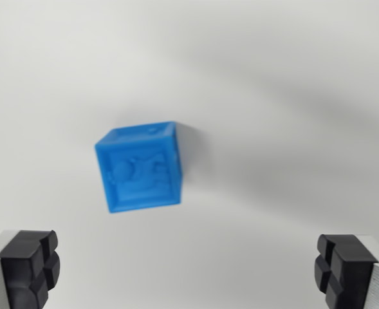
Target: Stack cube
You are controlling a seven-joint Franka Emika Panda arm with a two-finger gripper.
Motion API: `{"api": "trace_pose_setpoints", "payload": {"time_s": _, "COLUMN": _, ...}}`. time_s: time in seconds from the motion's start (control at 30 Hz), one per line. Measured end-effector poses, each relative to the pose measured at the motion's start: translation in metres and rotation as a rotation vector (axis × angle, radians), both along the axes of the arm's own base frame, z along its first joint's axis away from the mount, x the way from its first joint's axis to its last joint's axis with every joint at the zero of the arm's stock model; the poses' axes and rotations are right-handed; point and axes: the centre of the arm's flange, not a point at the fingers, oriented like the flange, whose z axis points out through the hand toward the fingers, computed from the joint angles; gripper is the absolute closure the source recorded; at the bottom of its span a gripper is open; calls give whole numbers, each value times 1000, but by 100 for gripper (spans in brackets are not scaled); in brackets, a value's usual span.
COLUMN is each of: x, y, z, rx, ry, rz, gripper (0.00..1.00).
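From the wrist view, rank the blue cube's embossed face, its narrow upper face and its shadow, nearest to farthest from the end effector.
1. Embossed face, centre-left, turned toward the open end effector.
2. Narrow upper face, on the blue cube's far edge, and shadow, at the wrist view's right: too close to call.

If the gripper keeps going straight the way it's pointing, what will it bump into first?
Probably the blue cube. The gripper is open and points down at the white surface, with the cube a bit to the wrist view's left of centre. Depth is hard to judge, so it might reach the bare surface beside it instead.
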Motion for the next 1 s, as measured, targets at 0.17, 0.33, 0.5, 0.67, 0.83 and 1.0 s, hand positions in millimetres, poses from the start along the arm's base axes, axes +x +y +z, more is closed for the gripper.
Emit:
{"api": "trace_pose_setpoints", "payload": {"time_s": 0.17, "x": -11, "y": 12, "z": -14, "rx": 3, "ry": 5, "rz": 24, "gripper": 0}}
{"api": "trace_pose_setpoints", "payload": {"time_s": 0.33, "x": -22, "y": 24, "z": -27, "rx": 7, "ry": 10, "rz": 47, "gripper": 0}}
{"api": "trace_pose_setpoints", "payload": {"time_s": 0.5, "x": -23, "y": 27, "z": -45, "rx": 11, "ry": 10, "rz": 46, "gripper": 0}}
{"api": "trace_pose_setpoints", "payload": {"time_s": 0.67, "x": -24, "y": 25, "z": -72, "rx": 11, "ry": 17, "rz": 43, "gripper": 0}}
{"api": "trace_pose_setpoints", "payload": {"time_s": 0.83, "x": -24, "y": 25, "z": -88, "rx": 11, "ry": 13, "rz": 44, "gripper": 0}}
{"api": "trace_pose_setpoints", "payload": {"time_s": 1.0, "x": -24, "y": 25, "z": -107, "rx": 11, "ry": 15, "rz": 44, "gripper": 0}}
